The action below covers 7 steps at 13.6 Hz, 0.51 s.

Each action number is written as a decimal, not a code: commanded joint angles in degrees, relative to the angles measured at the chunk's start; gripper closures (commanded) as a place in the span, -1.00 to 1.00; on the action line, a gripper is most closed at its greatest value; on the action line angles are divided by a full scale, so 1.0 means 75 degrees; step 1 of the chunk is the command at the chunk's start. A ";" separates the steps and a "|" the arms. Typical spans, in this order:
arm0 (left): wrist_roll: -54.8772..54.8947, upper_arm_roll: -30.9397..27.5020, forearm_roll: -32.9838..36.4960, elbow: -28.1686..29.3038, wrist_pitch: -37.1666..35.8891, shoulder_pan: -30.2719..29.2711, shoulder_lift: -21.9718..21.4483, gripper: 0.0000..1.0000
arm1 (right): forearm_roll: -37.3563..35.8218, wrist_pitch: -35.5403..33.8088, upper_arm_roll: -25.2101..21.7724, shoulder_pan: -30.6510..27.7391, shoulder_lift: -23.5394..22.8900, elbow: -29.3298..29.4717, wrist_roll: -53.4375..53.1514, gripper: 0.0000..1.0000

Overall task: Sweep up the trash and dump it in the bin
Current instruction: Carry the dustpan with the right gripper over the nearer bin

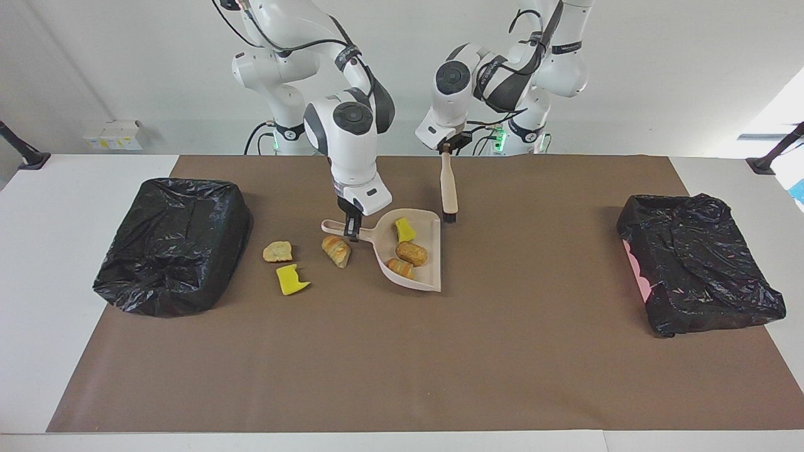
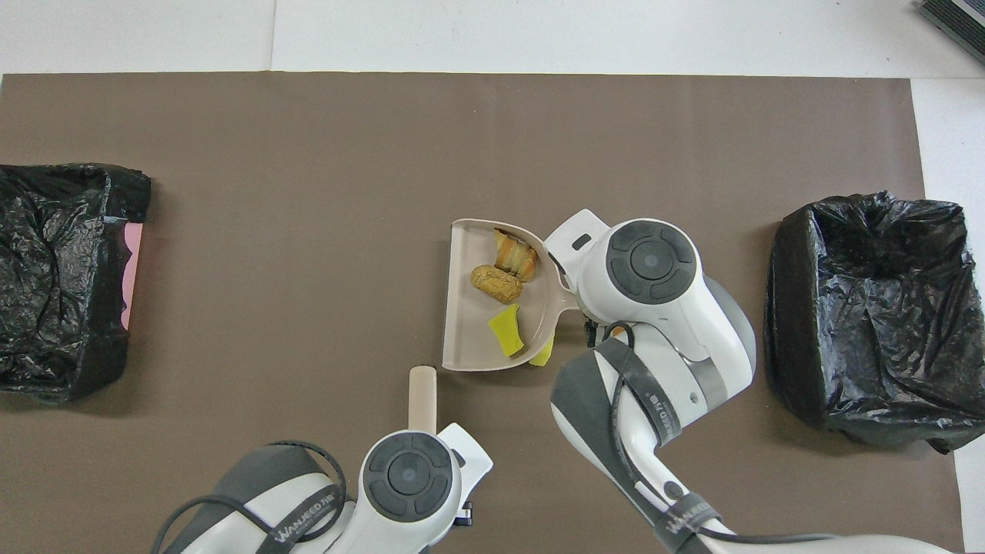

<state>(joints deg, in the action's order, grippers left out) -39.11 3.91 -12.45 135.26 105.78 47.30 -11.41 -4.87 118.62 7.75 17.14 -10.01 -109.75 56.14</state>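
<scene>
Bright, even light; soft short shadows under bins (image 1: 173,245); both views sharp; daylight glare at one edge.

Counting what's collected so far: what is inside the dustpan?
In the dustpan: a yellow sponge bit and two bread chunks. Another yellow bit shows at its edge overhead; in or under, unclear.

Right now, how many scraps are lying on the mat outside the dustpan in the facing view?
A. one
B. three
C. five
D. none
B: on the mat beside the dustpan, toward the right arm's end, lie a croissant-like chunk, a tan chunk and a yellow sponge bit.
</scene>
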 commanded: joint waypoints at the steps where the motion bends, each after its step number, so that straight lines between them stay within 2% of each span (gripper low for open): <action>1: -0.0664 -0.0076 0.0032 0.0678 0.0600 0.0745 -0.0377 1.00 | 0.0320 -0.0428 0.0068 -0.0479 0.0233 0.0195 0.0716 1.00; 3: -0.1276 -0.0088 0.0032 0.1042 0.1140 0.1331 -0.0435 1.00 | 0.0506 -0.0896 0.0057 -0.0806 0.0245 0.0510 0.1138 1.00; 7: -0.1313 -0.0076 -0.0308 0.1265 0.1282 0.1767 -0.0506 1.00 | 0.0836 -0.1378 0.0056 -0.1475 0.0280 0.0792 0.2017 1.00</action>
<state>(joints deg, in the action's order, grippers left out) -47.99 4.20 -13.54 141.80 113.40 58.21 -12.66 -0.60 110.44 7.66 8.50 -8.49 -104.98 67.75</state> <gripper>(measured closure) 0.736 0.678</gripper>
